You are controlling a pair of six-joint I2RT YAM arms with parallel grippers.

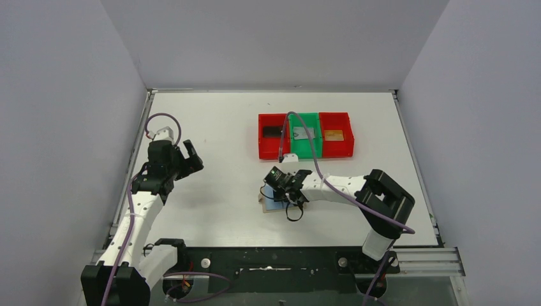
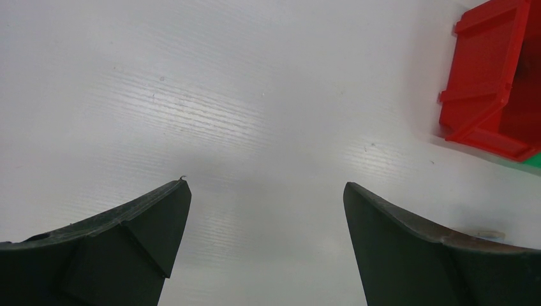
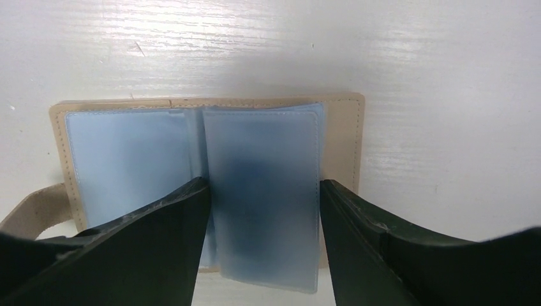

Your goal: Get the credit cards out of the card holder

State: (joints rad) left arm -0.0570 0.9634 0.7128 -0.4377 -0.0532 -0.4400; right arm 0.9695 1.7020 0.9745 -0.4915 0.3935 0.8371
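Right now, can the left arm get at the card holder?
Probably not cleanly. The right tool sits open right over the open card holder, straddling its blue sleeve. The left tool, also open, is over bare table off to the side; it would likely meet the right arm first.

Bright even light; glare streaks on table (image 2: 210,108); near fingers (image 3: 153,255) soft-focus.

White ribbed table (image 1: 210,210), evenly lit, faint glare. Plain pale grey left wall (image 1: 64,127), back wall (image 1: 274,38), right wall (image 1: 485,127) enclose it. Black rail (image 1: 268,261) along near edge.
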